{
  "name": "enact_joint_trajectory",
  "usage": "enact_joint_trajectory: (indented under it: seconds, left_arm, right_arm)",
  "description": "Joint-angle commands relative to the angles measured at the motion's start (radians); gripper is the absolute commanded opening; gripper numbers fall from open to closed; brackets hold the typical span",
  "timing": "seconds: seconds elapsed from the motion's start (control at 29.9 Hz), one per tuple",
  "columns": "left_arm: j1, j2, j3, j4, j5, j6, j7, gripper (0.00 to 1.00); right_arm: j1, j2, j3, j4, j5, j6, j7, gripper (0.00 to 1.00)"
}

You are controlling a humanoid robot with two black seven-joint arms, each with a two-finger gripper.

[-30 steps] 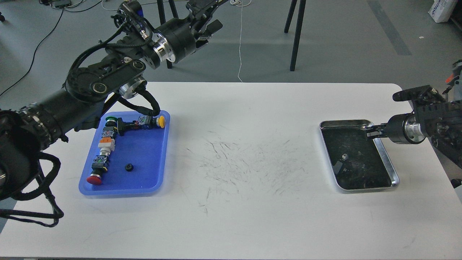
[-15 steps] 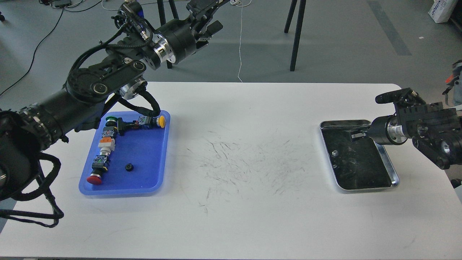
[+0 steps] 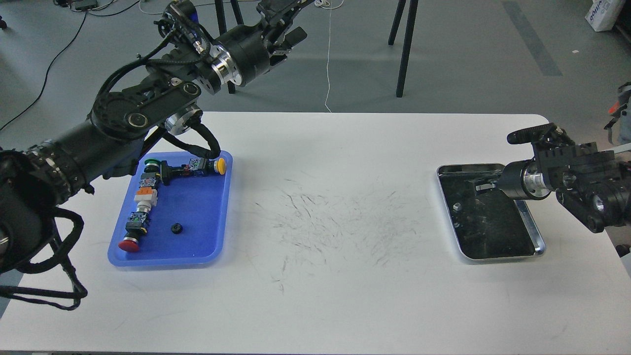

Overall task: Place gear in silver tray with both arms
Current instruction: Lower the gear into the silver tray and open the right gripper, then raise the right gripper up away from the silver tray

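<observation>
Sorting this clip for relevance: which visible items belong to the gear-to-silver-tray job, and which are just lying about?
Belongs to the job:
silver tray
small black gear
left gripper
right gripper

Lying about:
blue tray
pushbutton switches
white table

Blue tray [image 3: 197, 256], push-buttons [image 3: 143, 207], white table [image 3: 325, 296]

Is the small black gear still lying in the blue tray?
Yes, the small black gear lies on the floor of the blue tray, below the row of push buttons.
</observation>
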Motion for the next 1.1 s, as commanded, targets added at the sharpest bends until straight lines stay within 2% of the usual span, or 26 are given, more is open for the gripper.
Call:
enact_joint_trajectory:
  seconds: [0.0, 0.1, 0.17, 0.27, 0.33, 0.67, 0.8, 0.97, 1.07]
  left_arm:
    - [0.000, -0.003, -0.001, 0.001, 0.000, 0.000, 0.000, 1.00]
    - [0.000, -0.008, -0.001, 0.000, 0.000, 0.000, 0.000, 1.00]
    - [0.000, -0.008, -0.004, 0.000, -0.002, 0.000, 0.000, 1.00]
    - [-0.002, -0.006, -0.004, 0.000, -0.002, 0.000, 0.000, 1.00]
    - [-0.002, -0.006, -0.004, 0.000, -0.002, -0.002, 0.000, 1.00]
    - [-0.002, 0.005, -0.004, 0.000, -0.002, -0.002, 0.000, 1.00]
    - [-0.002, 0.009, -0.005, 0.000, -0.002, -0.002, 0.000, 1.00]
    - [0.001, 0.011, -0.008, 0.000, -0.009, 0.000, 0.000, 1.00]
    - [0.003, 0.015, -0.008, 0.001, -0.012, 0.002, 0.000, 1.00]
  right_arm:
    - [-0.008, 0.001, 0.001, -0.003, 0.000, -0.001, 0.000, 0.15]
    - [-0.008, 0.001, 0.008, -0.009, 0.001, -0.001, 0.000, 0.25]
    - [-0.007, 0.004, 0.009, -0.025, 0.008, -0.001, 0.000, 0.38]
    - [-0.004, 0.010, -0.003, -0.049, 0.061, 0.009, 0.000, 0.50]
    - [0.001, 0.007, -0.006, -0.053, 0.090, 0.013, 0.000, 0.63]
    - [0.097, -0.005, -0.008, -0.053, 0.120, 0.045, 0.000, 0.78]
    - [0.145, 0.007, 0.007, -0.079, 0.158, 0.032, 0.000, 0.93]
    - [0.145, 0.016, 0.043, -0.093, 0.403, -0.063, 0.000, 0.96]
    - [0.147, 0.030, 0.054, -0.096, 0.559, -0.180, 0.000, 0.96]
